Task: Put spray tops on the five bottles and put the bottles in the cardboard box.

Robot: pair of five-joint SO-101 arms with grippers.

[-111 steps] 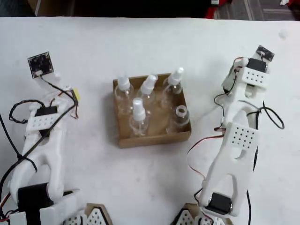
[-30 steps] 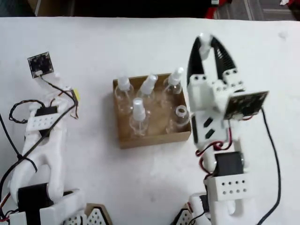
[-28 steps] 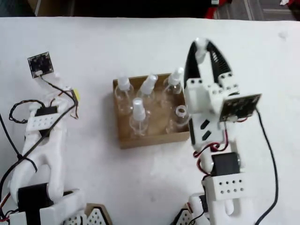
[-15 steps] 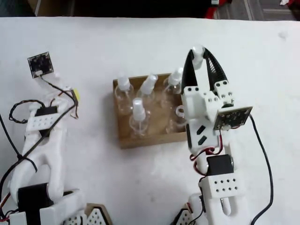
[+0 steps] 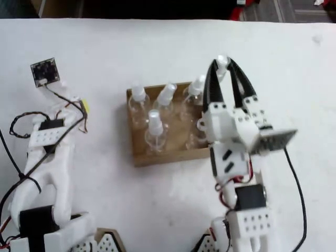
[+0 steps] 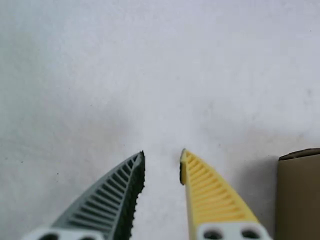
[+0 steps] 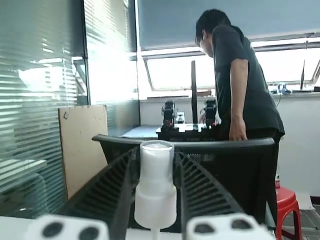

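White spray top (image 7: 155, 186) sits lengthwise in right gripper (image 7: 155, 156), head seemingly outermost.

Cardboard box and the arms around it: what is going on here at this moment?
The right gripper is shut on a white spray top, held up near the far right corner of the cardboard box. Five bottles stand in the box: four capped bottles and one uncapped bottle at the near right corner. The left gripper is open over bare table, holding nothing.
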